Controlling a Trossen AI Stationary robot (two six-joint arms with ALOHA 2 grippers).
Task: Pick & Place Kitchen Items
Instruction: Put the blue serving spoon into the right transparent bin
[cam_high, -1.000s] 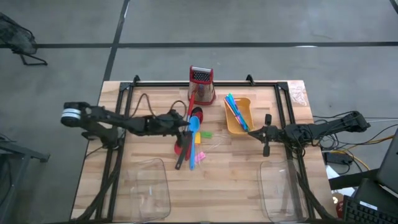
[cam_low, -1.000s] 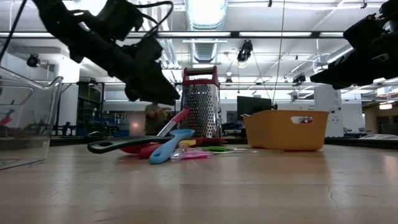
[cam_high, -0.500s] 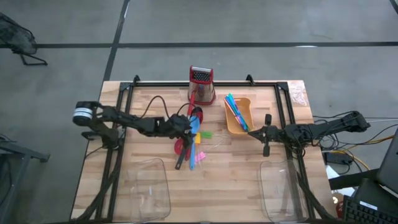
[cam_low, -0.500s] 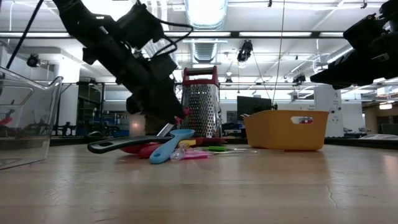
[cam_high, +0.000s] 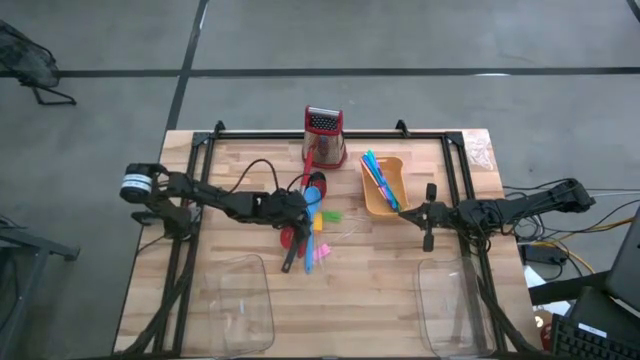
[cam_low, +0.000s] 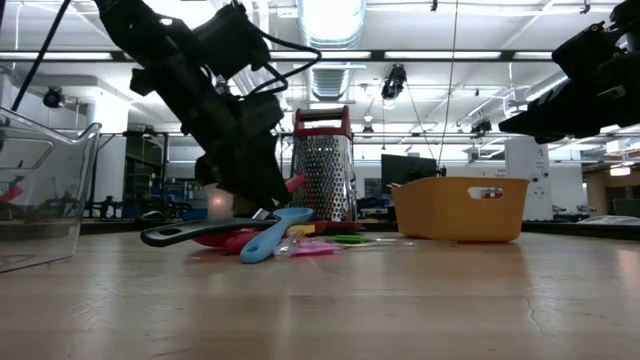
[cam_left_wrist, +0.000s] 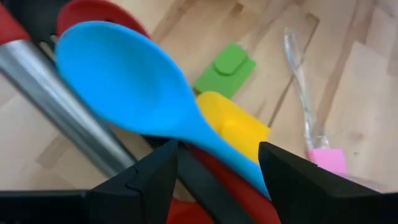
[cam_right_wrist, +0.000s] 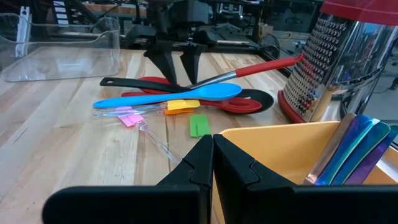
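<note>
The kitchen items lie in a pile at the table's middle. They include a blue spoon (cam_left_wrist: 124, 81) (cam_high: 313, 205), a black ladle (cam_low: 190, 233), red spoons (cam_high: 290, 238), and small green (cam_left_wrist: 227, 67), yellow (cam_left_wrist: 239, 124) and pink (cam_left_wrist: 326, 158) pieces. My left gripper (cam_left_wrist: 217, 149) (cam_high: 300, 208) is open and slants down into the pile. Its fingers stand on either side of the blue spoon's handle, with the black and red handles under it. I cannot tell whether they touch anything. My right gripper (cam_right_wrist: 212, 155) (cam_high: 412, 215) waits shut, held above the table's right half beside the yellow bin.
A metal grater (cam_high: 325, 135) with a red top stands behind the pile. A yellow bin (cam_high: 385, 187) to its right holds coloured sticks. Two clear trays (cam_high: 240, 300) (cam_high: 455, 305) sit at the near left and near right. Bare wood lies between them.
My left gripper has come down onto the utensil pile. It has tipped steeper and rolled a little. Its fingers have stayed open. The utensils have not moved.
</note>
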